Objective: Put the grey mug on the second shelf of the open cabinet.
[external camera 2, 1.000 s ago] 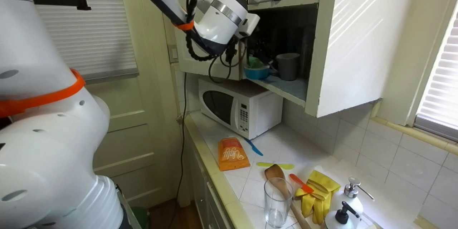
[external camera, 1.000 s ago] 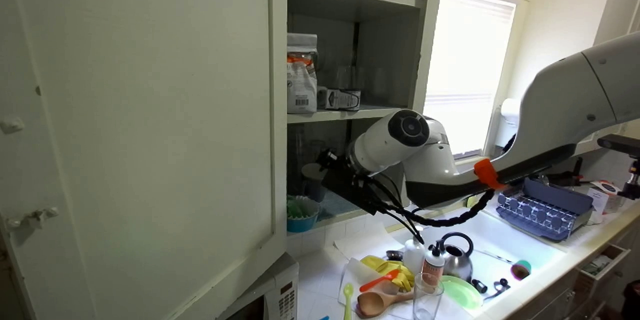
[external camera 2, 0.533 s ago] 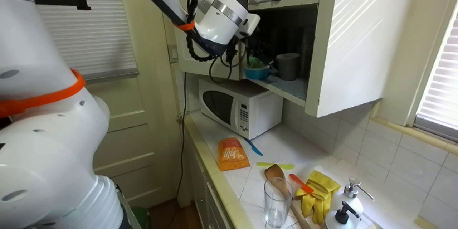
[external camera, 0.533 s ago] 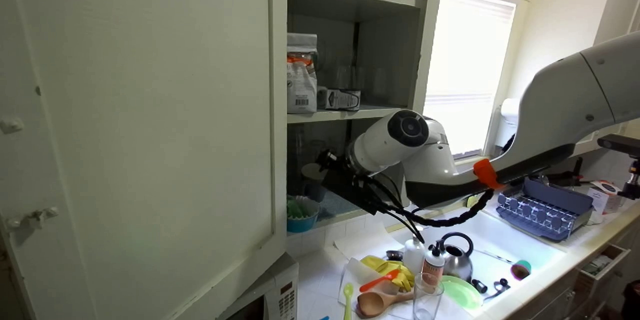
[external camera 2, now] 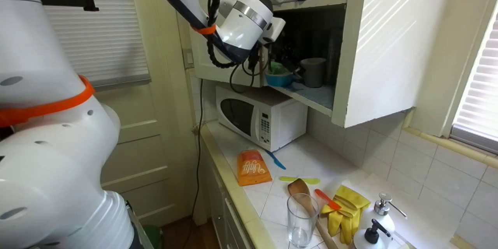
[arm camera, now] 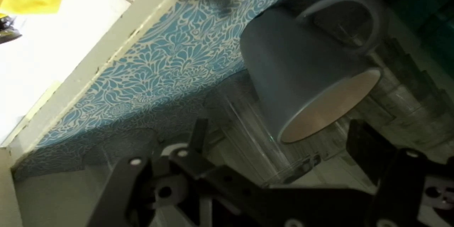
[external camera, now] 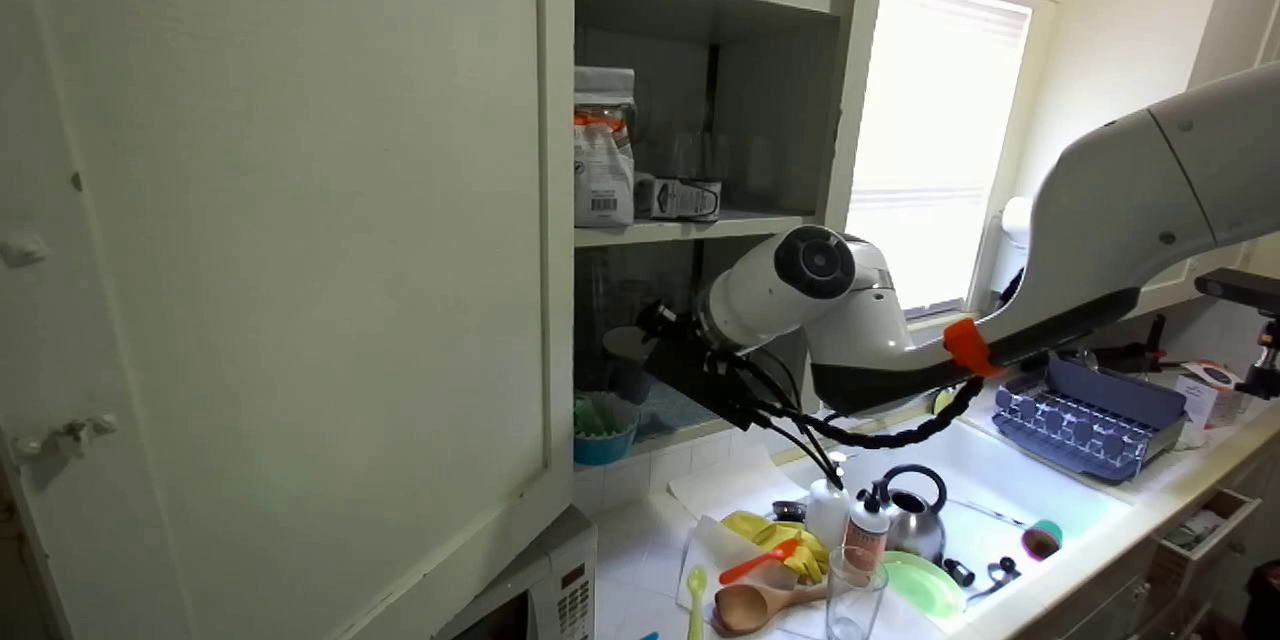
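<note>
Grey mug (arm camera: 298, 67) stands upright on the lined bottom shelf (arm camera: 177, 49) of the open cabinet (external camera 2: 393, 46). The end effector (arm camera: 279, 131) is right at the mug's rim with its jaws spread wide apart, clamped on nothing. In the wrist view the rim shows between the jaws, but I cannot tell whether either side touches it.

How much is done depends on the counting. Taken from the bottom up, the second shelf (external camera: 660, 233) is the one above the mug, so the placing is not yet done: grip, draw out, lift, set down. Counted otherwise, the mug may already be where it belongs, with only the retreat left; the pictures do not settle it.

Near the mug, probably deeper in, stand clear glasses (arm camera: 255, 127), easy to knock. By its handle side sits a blue bowl (external camera 2: 279, 80) with something green inside. Above the mug, a white bag (external camera: 604, 160) and a small printed item (external camera: 686, 200) would limit the landing spot, and that shelf's front edge blocks a straight lift.

Well below the mug, the counter (external camera 2: 264, 198) carries a microwave (external camera 2: 280, 120), an orange packet (external camera 2: 253, 167) and yellow gloves (external camera 2: 346, 210), unlikely to interfere.
</note>
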Robot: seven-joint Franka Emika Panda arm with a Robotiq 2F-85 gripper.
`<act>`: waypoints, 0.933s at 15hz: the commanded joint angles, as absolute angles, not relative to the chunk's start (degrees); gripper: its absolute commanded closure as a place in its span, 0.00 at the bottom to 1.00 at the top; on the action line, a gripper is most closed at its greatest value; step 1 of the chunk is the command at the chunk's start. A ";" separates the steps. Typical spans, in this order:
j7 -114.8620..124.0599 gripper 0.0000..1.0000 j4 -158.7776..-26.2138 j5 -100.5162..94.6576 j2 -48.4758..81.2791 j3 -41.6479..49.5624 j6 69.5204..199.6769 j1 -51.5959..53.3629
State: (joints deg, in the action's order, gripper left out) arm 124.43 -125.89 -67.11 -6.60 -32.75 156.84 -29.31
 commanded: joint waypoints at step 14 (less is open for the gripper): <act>135.23 0.39 -121.62 -75.45 2.30 -32.33 158.79 -30.26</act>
